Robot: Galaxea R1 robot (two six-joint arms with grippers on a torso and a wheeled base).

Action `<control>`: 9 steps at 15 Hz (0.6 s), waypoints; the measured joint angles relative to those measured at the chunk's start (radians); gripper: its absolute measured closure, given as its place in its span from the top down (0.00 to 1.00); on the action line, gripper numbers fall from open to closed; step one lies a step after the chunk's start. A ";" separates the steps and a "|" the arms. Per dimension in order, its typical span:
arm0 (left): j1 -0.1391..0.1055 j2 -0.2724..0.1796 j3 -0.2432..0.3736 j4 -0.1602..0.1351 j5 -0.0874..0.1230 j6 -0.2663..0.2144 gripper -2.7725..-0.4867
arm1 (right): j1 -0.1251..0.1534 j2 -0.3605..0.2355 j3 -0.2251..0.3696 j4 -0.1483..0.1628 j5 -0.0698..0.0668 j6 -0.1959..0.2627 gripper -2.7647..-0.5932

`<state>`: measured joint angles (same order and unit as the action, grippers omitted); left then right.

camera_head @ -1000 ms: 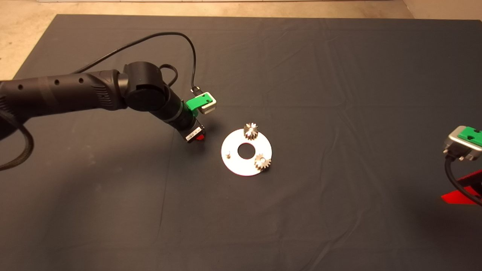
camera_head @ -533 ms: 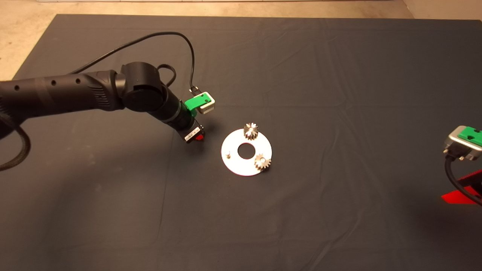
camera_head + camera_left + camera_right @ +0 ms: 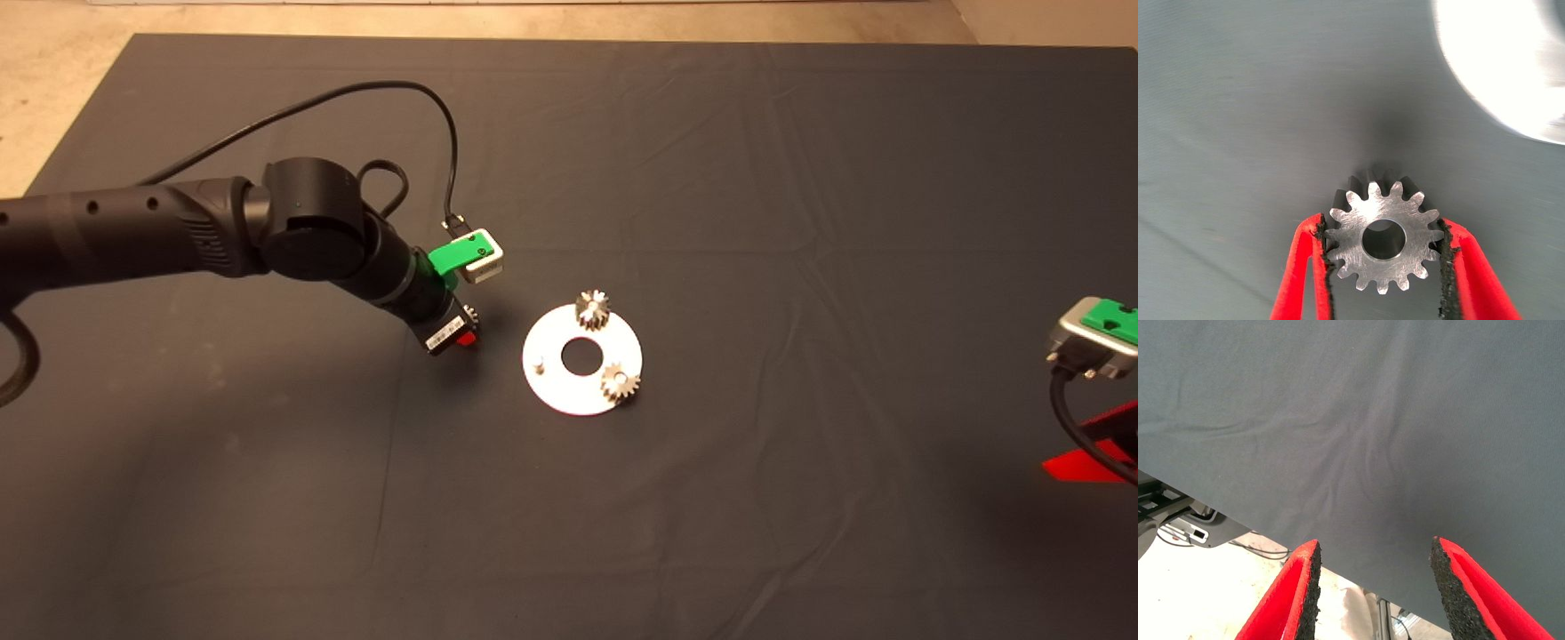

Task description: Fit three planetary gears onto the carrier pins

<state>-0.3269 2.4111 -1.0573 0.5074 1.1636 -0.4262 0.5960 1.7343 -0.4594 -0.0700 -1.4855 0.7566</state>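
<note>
Two planetary gears are sitting on pins of the silver disc in the head view, while one carrier pin is standing bare. Since a second ago the left gripper is moving alongside the disc, over the dark mat. The right gripper is waiting at the lower right edge.

Left wrist view: red fingers are pinching the third gear by its teeth.

Right wrist view: the fingers are partly open over the mat's edge, with floor showing beyond.
</note>
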 joint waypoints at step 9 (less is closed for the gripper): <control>-0.063 -0.018 0.143 -0.002 0.083 -0.022 0.05 | 0.000 0.000 0.000 0.000 0.000 0.000 0.27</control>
<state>-0.3902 2.3935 -0.9145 0.5051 1.2464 -0.4479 0.5960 1.7343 -0.4594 -0.0700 -1.4855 0.7566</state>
